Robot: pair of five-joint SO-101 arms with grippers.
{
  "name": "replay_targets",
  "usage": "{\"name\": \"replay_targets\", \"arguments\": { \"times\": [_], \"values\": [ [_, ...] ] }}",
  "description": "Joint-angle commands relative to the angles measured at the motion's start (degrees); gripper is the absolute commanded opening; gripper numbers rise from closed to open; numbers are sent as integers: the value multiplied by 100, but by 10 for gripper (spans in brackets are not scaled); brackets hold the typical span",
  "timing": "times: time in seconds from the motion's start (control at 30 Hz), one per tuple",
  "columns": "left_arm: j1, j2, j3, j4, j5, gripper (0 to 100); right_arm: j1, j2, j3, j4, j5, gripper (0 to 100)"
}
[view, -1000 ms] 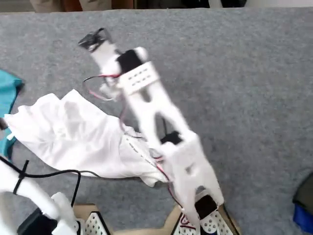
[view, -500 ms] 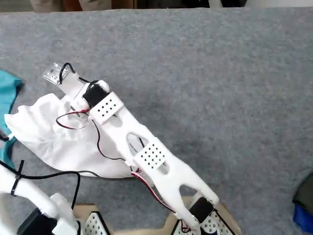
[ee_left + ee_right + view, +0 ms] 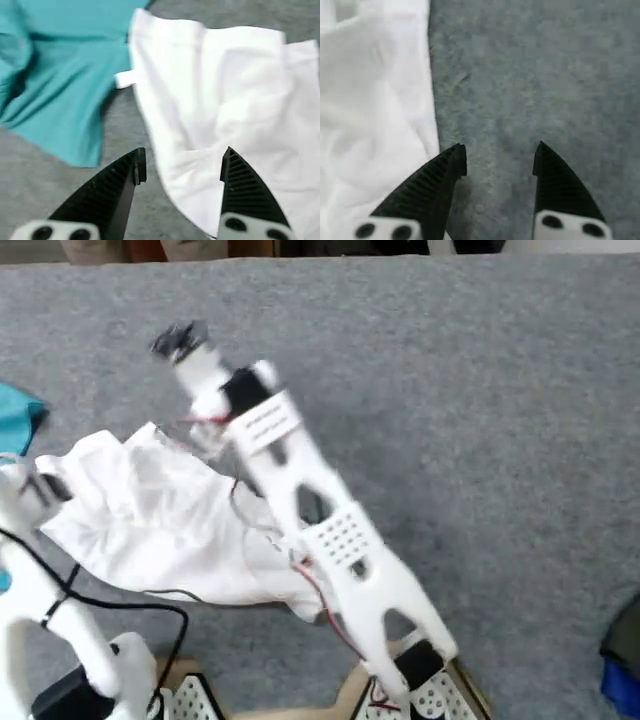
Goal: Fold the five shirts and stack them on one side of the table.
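A crumpled white shirt [image 3: 160, 525] lies at the table's front left, and a teal shirt [image 3: 18, 418] lies at the left edge. My right gripper [image 3: 178, 338] hangs over bare grey cloth just beyond the white shirt's far edge [image 3: 375, 100]; its fingers [image 3: 445, 172] are open and hold nothing. My left gripper [image 3: 182, 162] is open above the white shirt's [image 3: 225, 110] left edge, next to the teal shirt [image 3: 55, 75]. Its arm [image 3: 30, 540] stands at the shirt's left end.
The table is covered in grey cloth [image 3: 480, 420], with wide bare room across the middle and right. A dark and blue bundle [image 3: 622, 645] sits at the right edge. The arms' bases [image 3: 300, 695] stand at the front edge.
My right arm swung left and down over the shirt, then back up and right past its far edge. My left arm has come up to the shirt's left end.
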Motion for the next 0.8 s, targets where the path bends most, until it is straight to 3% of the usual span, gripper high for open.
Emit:
{"name": "replay_targets", "arguments": {
  "times": [0.0, 0.3, 0.77],
  "values": [
    [747, -4, 202, -255, 369, 250, 365, -1244, 585, 132, -53, 231],
    [958, -4, 659, -299, 343, 250, -154, -2668, 3881, -26, -343, 231],
    [958, -4, 668, -255, 378, 250, -567, -1007, 3371, -519, -712, 231]
  ]
}}
